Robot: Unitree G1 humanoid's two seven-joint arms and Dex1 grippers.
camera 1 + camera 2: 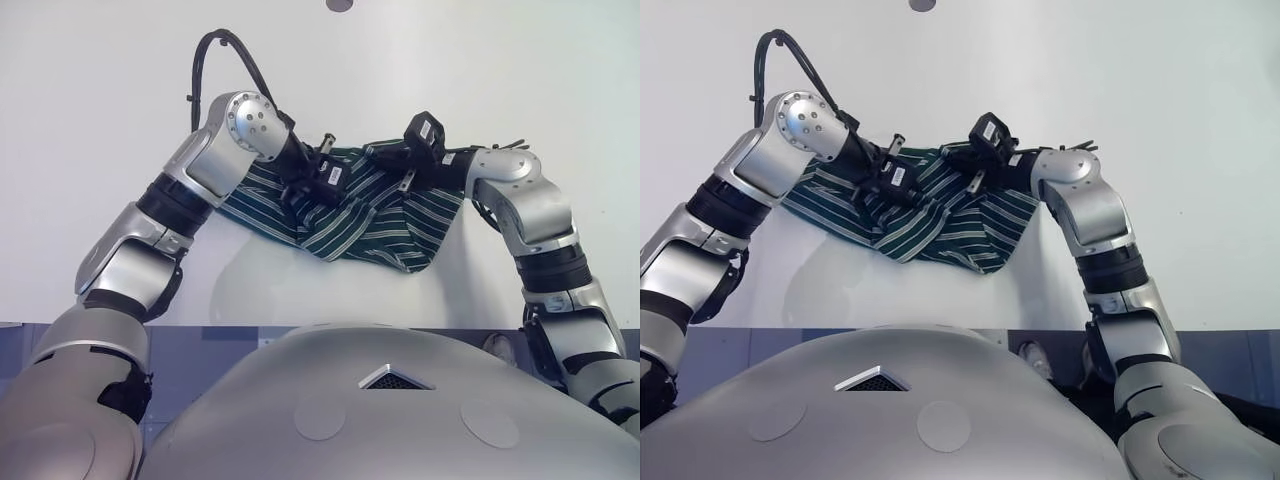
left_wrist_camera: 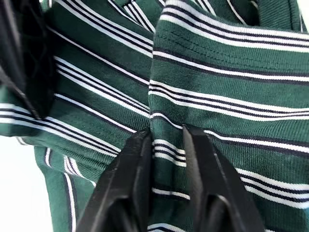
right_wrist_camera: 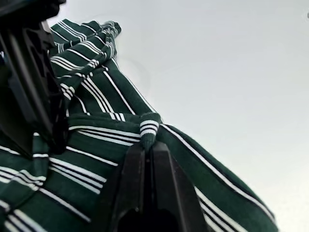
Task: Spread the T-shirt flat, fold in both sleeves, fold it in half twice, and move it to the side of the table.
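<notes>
This looks like a robotics lab or test bench. A plain white table stretches under and beyond both sets of jaws, and grey-blue floor shows past its near edge.

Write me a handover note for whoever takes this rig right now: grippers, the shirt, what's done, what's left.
Left gripper: jaws closing on a fold of the green striped T-shirt.
Right gripper: jaws shut on a pinched ridge of the same shirt.
T-shirt: bunched and creased on the white table, between the two arms, not flat.
Done: only the right grasp made; no fold visible.
Left: spread it flat, fold in both sleeves, halve it twice, move it to the table's side.
</notes>
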